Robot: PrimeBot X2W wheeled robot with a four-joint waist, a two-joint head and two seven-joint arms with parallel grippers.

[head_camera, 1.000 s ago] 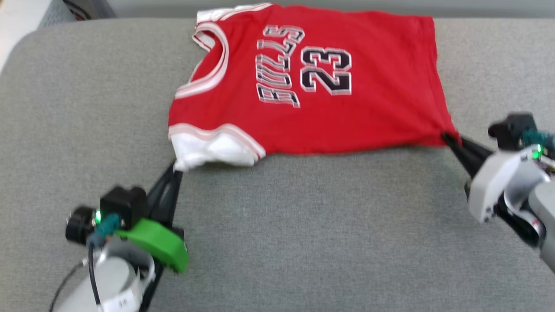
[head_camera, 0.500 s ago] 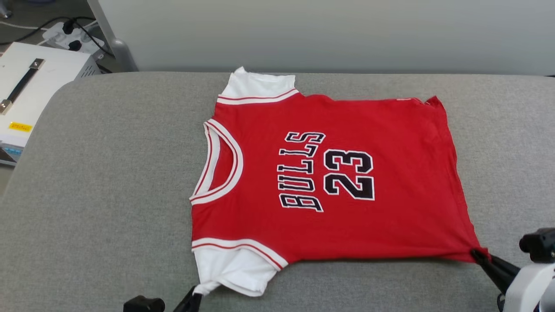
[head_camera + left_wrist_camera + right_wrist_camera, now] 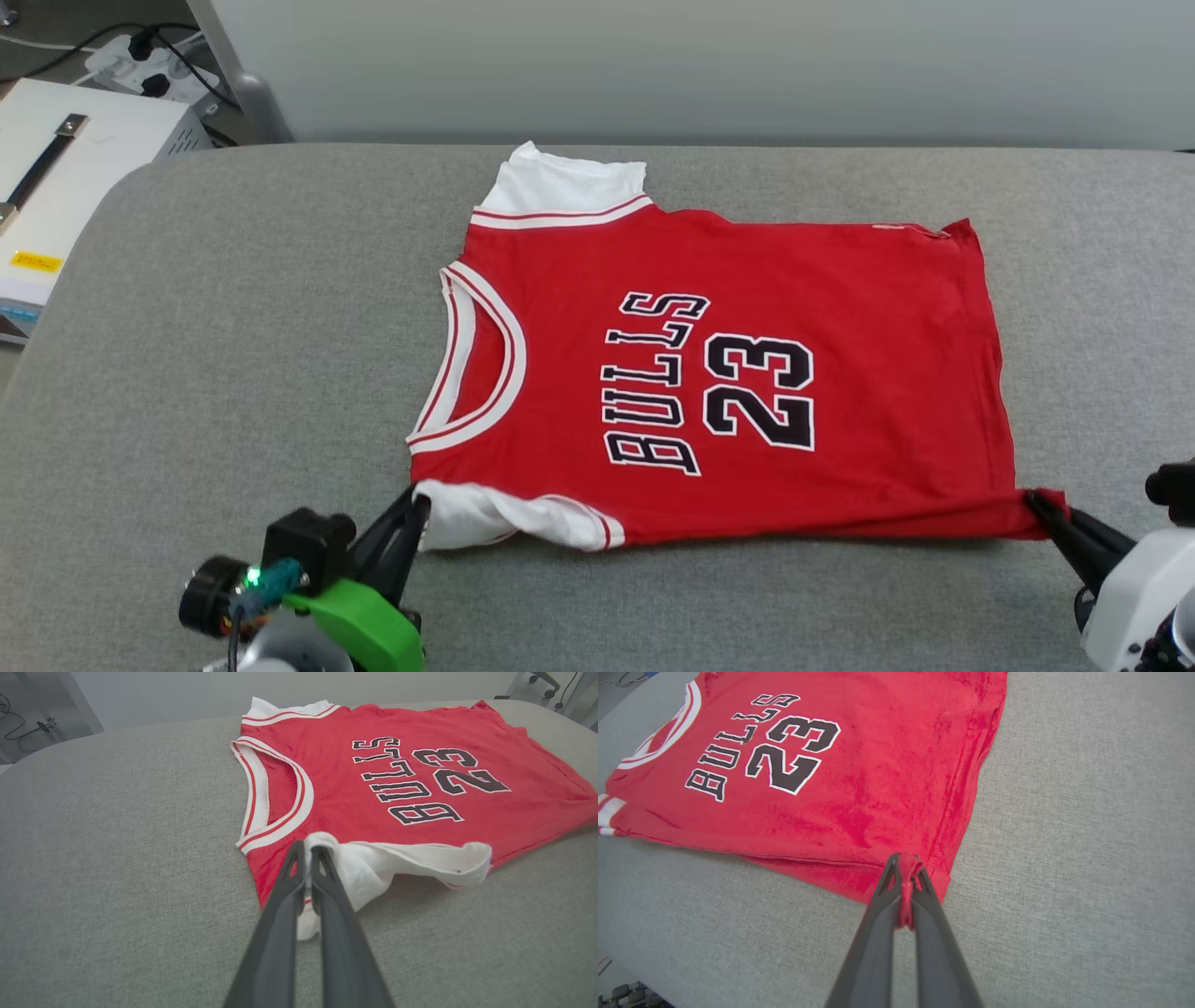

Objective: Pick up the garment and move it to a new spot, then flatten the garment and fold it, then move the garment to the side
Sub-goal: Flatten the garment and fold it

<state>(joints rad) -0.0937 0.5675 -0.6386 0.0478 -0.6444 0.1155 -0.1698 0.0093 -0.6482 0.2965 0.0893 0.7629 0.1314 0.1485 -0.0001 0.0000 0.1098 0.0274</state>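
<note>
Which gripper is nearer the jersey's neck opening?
Left. The left gripper pinches the garment's white sleeve beside the neck opening; the right gripper grips the near hem corner.

My right gripper [image 3: 1036, 502] hid the hem corner of the garment [image 3: 728, 373] that it pinched near the right end of the surface [image 3: 233, 373], and the picture's edge cut off my wrist. My left gripper [image 3: 420, 509] covered the tip of the near sleeve [image 3: 504, 525]. The yellow label [image 3: 35, 261] on the white box [image 3: 121, 131] was too small to read.

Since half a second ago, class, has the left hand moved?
Yes: the left hand, clamped on the garment, has moved forward, away from the robot, toward the grey surface's far edge.
</note>
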